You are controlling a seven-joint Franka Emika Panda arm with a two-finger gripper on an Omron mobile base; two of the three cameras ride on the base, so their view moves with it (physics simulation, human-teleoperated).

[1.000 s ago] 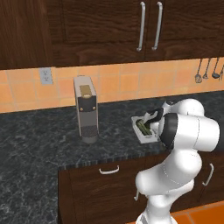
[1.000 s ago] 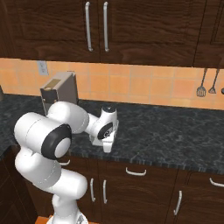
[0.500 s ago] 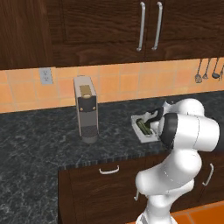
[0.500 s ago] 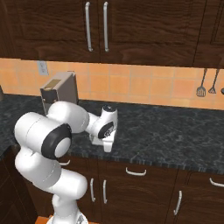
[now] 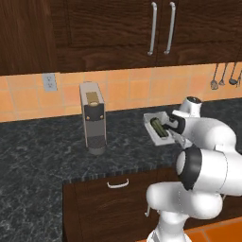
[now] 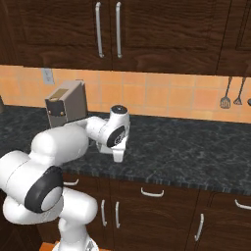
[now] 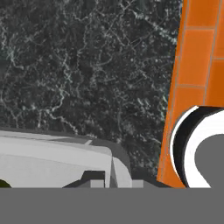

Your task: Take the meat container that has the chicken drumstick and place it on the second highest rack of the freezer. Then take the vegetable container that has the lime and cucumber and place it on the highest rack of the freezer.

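- Gripping narrow, gripper (image 5: 169,126) clamps vegetable container's (image 5: 156,128) rim beside tiled backsplash (image 5: 123,90); one cucumber (image 5: 157,126) inside.
- One coffee machine (image 5: 92,117) well apart; bare counter (image 5: 42,156) between.

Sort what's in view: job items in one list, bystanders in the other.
Job items:
- cucumber
- vegetable container, with the pincer shut at its rim

Bystanders:
- coffee machine
- wall outlet
- hanging utensils
- upper cabinets
- counter
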